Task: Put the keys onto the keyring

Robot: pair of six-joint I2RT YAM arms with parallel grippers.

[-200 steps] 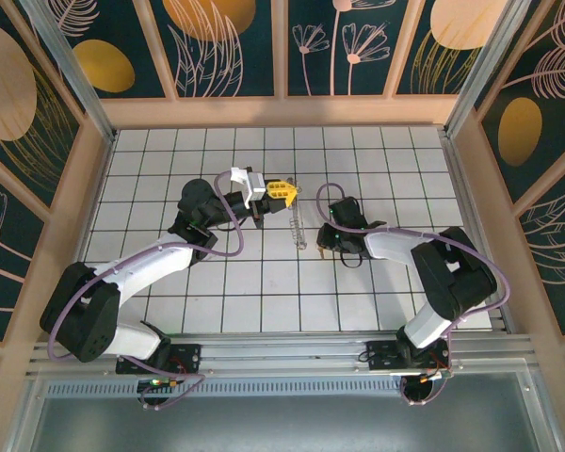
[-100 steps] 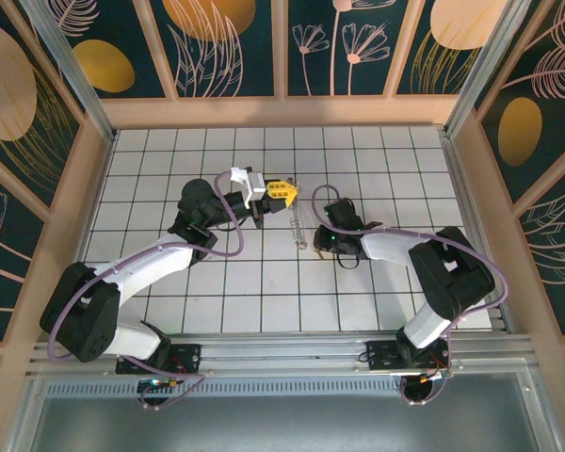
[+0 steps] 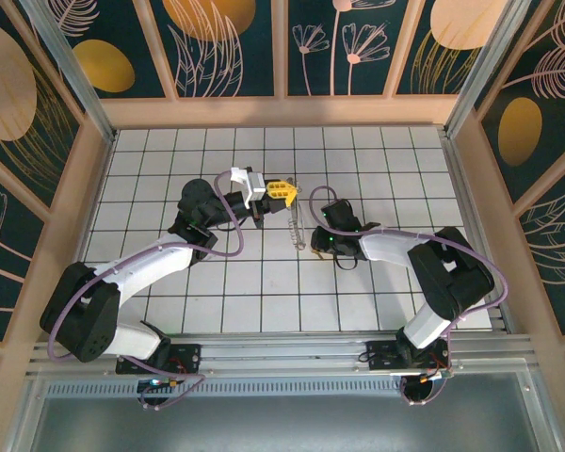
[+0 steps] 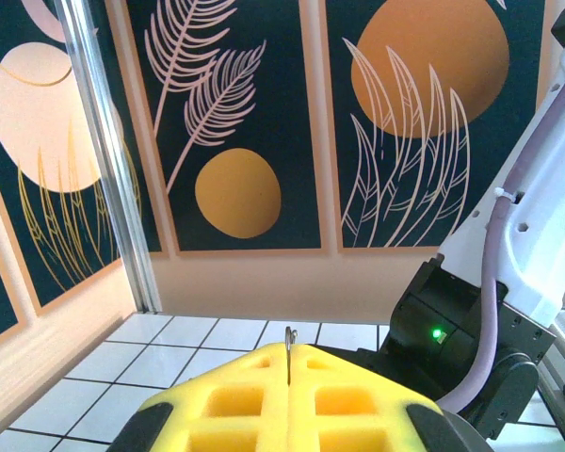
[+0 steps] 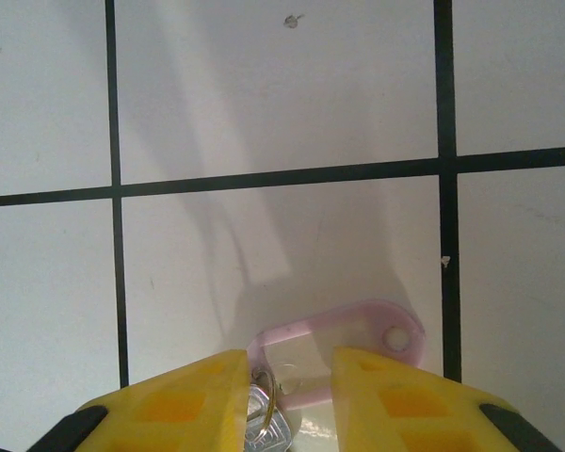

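The yellow-padded left gripper (image 3: 281, 193) is clenched on the long, silvery, coiled wire keyring (image 3: 297, 226), running from the pads toward 5 o'clock. Just at 3 o'clock of its lower end, the right gripper (image 5: 290, 363) is partly open over the pale lilac-pink oval plastic key (image 5: 358, 330). The key's long axis is pointed toward 2 o'clock from the jaws, holed end outermost, with a silvery metal part between the pads.

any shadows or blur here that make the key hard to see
Right wrist view: key sharp on the tile, soft grey shadows beside it, near fingers slightly blurred. Left wrist view: wall crisp, keyring a thin sliver. Top view: even light, keyring faint.
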